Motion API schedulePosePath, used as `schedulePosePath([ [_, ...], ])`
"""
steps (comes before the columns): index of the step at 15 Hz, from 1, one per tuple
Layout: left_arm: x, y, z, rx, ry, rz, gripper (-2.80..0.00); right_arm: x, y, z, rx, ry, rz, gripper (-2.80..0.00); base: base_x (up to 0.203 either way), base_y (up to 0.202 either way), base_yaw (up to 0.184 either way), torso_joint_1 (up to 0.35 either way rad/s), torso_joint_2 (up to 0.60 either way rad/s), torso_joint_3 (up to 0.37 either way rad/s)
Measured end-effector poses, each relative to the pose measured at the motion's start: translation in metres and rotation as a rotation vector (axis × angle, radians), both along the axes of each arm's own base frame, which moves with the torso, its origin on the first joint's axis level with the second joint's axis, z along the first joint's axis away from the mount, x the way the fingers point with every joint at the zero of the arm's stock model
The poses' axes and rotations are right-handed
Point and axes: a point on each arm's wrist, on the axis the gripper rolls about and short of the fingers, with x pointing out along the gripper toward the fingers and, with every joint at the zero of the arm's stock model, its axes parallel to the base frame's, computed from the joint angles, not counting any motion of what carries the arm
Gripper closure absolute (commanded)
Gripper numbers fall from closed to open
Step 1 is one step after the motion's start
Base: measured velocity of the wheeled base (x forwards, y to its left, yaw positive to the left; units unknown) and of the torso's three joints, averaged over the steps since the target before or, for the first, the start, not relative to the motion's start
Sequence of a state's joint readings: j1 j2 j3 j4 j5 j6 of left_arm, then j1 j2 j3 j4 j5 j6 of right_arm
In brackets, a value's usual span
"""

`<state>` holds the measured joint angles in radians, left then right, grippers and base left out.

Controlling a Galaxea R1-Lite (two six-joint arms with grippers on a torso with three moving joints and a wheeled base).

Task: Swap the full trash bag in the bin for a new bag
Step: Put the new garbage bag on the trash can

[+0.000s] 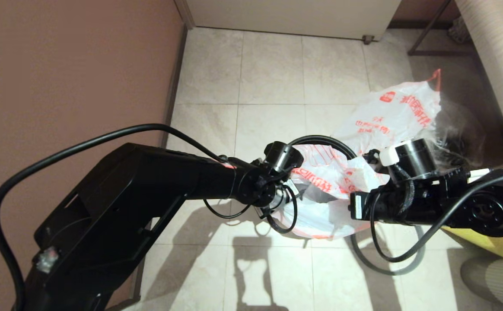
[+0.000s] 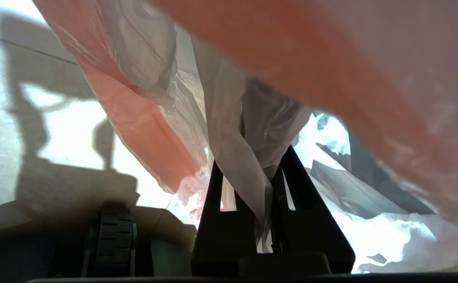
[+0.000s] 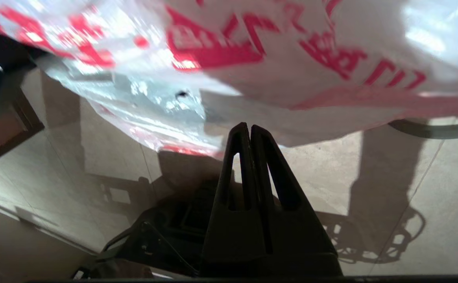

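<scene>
My left gripper (image 2: 252,184) is clamped on a gathered fold of the thin white see-through plastic carrier bag with red print, the new bag (image 1: 320,194). That bag hangs between my two arms over the grey ring rim of the small round black bin (image 1: 320,139); most of the bin is hidden beneath the film. I judge this pinch is there to anchor one side of the mouth so the other can be spread.

My right gripper (image 3: 249,135) has its jaws pressed together on nothing, tips just under the bag's printed skirt.

A flat, same-printed stretch of film (image 1: 396,114) lies on the pale floor tiles (image 1: 269,73), beside a filmy clear bag (image 1: 459,129).

Step in hand, by my reading: seating the new liner; rim not yet covered all round.
</scene>
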<state>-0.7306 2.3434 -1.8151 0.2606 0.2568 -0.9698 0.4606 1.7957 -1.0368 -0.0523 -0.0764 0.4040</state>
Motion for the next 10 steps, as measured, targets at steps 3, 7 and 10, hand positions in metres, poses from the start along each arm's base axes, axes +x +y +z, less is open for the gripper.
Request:
schedulePosePath([
  [3, 0.001, 0.0, 0.001, -0.002, -0.001, 0.001, 0.0, -0.016, 0.011, 0.005, 0.007, -0.009, 0.05, 0.0, 0.0, 0.0, 0.0, 0.0, 0.0, 0.0],
  [7, 0.001, 0.001, 0.001, -0.002, -0.001, 0.002, 0.0, -0.005, 0.019, -0.005, -0.003, -0.071, 0.046, 0.0, 0.0, 0.0, 0.0, 0.0, 0.0, 0.0],
  [10, 0.001, 0.001, 0.002, -0.005, -0.003, 0.002, 0.0, 0.017, 0.027, -0.036, -0.041, -0.08, 0.048, 0.0, 0.0, 0.0, 0.0, 0.0, 0.0, 0.0],
])
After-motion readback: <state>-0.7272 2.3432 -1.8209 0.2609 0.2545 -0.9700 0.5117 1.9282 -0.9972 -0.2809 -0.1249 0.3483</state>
